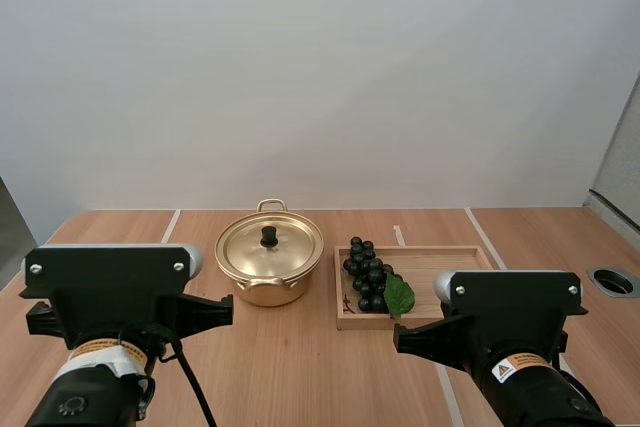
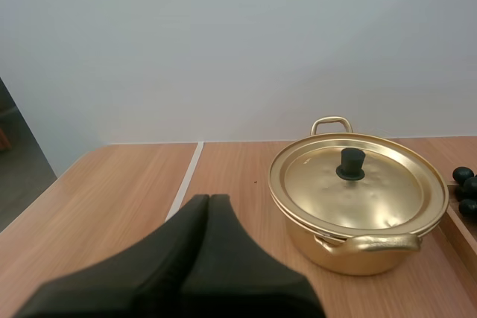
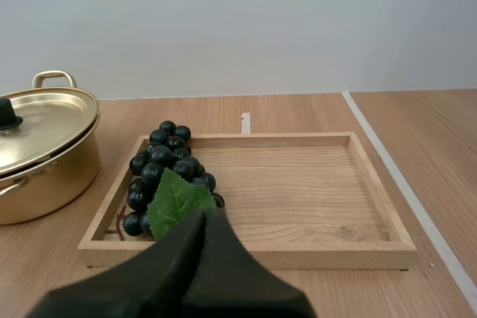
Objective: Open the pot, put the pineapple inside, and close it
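A gold pot stands mid-table with its lid on, a black knob on top. To its right a wooden tray holds a bunch of dark grapes with a green leaf; I see no pineapple. My left gripper is shut on nothing, high over the table, short of the pot and to its left. My right gripper is shut and empty too, just in front of the tray, near the grapes.
White tape lines cross the wooden tabletop. A round metal-rimmed hole sits in the table at the far right. A grey panel rises at the right edge. Bare table lies left of the pot.
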Robot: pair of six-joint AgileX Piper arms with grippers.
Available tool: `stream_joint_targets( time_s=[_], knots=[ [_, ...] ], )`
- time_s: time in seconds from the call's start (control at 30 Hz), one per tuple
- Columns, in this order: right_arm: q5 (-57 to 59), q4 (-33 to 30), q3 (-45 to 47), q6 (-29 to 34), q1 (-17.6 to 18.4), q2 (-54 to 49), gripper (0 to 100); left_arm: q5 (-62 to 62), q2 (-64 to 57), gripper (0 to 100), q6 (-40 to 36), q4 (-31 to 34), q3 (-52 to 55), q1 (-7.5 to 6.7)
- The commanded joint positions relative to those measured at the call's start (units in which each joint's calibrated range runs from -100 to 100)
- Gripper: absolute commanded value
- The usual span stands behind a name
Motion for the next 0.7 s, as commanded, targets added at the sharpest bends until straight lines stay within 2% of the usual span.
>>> stream_joint_targets(
  time_s=[0.0, 0.17, 0.67],
  knots=[
    [-0.4, 0.1, 0.0, 0.5, 0.1, -0.3, 0, -1.5, -0.3, 0, -0.1, -0.3, 2.2, -0.25],
    [-0.4, 0.2, 0.0, 0.5, 0.1, -0.3, 0, -5.7, -0.3, 0, -0.1, -0.2, 7.5, -0.25],
    [-0.4, 0.5, 0.0, 0.5, 0.1, -0.3, 0, -7.3, -0.3, 0, 0.0, -0.1, 7.5, -0.25]
  ],
)
